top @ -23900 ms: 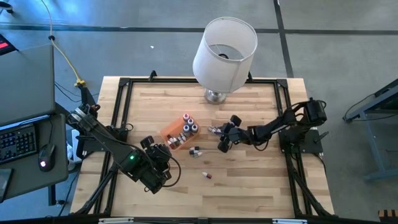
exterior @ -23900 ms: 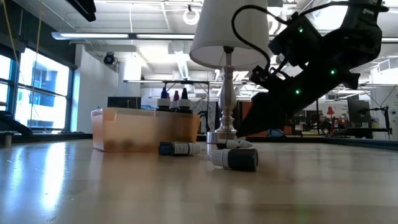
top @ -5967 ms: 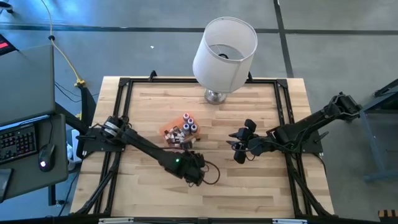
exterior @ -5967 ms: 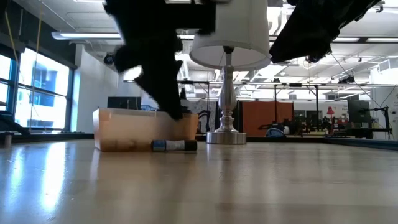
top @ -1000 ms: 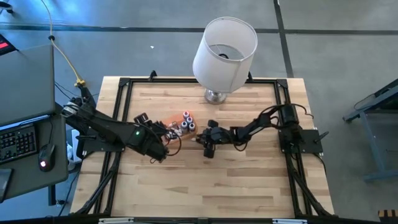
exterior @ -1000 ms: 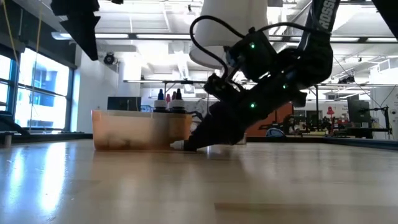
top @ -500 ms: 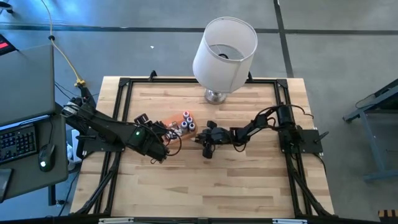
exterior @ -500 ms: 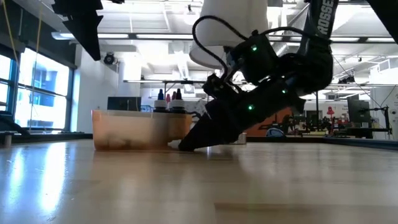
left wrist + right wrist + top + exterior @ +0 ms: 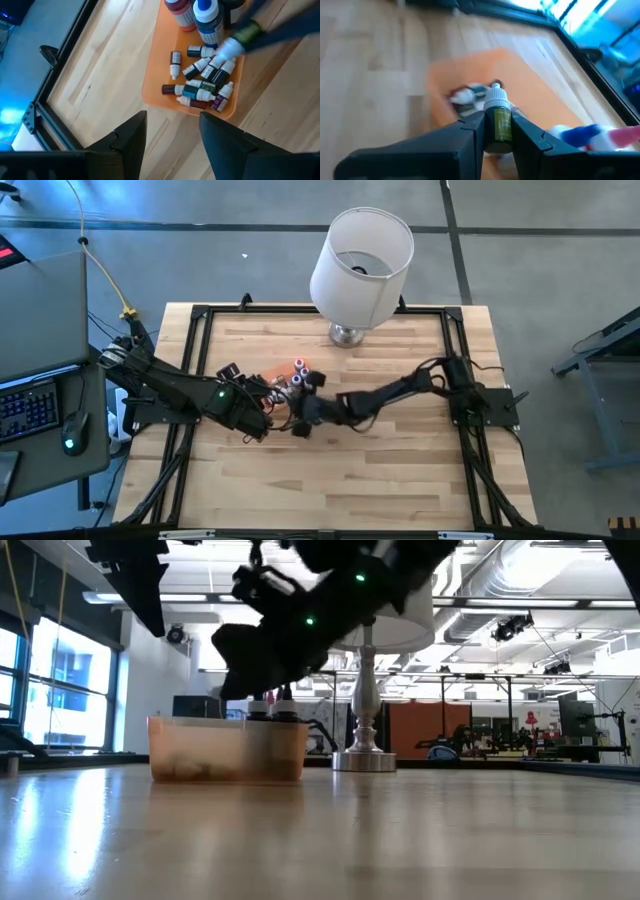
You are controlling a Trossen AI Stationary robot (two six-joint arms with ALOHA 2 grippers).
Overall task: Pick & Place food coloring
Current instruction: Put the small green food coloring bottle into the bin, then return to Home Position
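The right hand (image 9: 497, 131) has its two dark fingers (image 9: 470, 132) pinched on a small dropper bottle (image 9: 498, 121) with a dark olive label and a whitish cap, held upright between them over the orange tray (image 9: 540, 107). In the high view this hand (image 9: 303, 412) sits left of frame centre, just at the tray's (image 9: 268, 378) lower right corner, the arm stretching in from the right edge of the wooden worktop (image 9: 390, 470). The left hand (image 9: 172, 132) hangs just beside the tray's (image 9: 152, 75) near edge with its fingers (image 9: 131, 136) partly open and nothing between them — in the high view it (image 9: 255, 405) lies left of the tray. Inside the tray a heap of tiny bottles (image 9: 202, 85) lies on its side, whitish and dark bodies mixed, while a red-capped one (image 9: 179, 10) and a blue-capped one (image 9: 207, 17) stand upright at the top of that frame. In the low view the tray (image 9: 225, 750) stands at left on the worktop, the right hand (image 9: 262, 640) dark and raised above it. A white-shaded lamp (image 9: 360, 255) stands at the upper centre of the high view.
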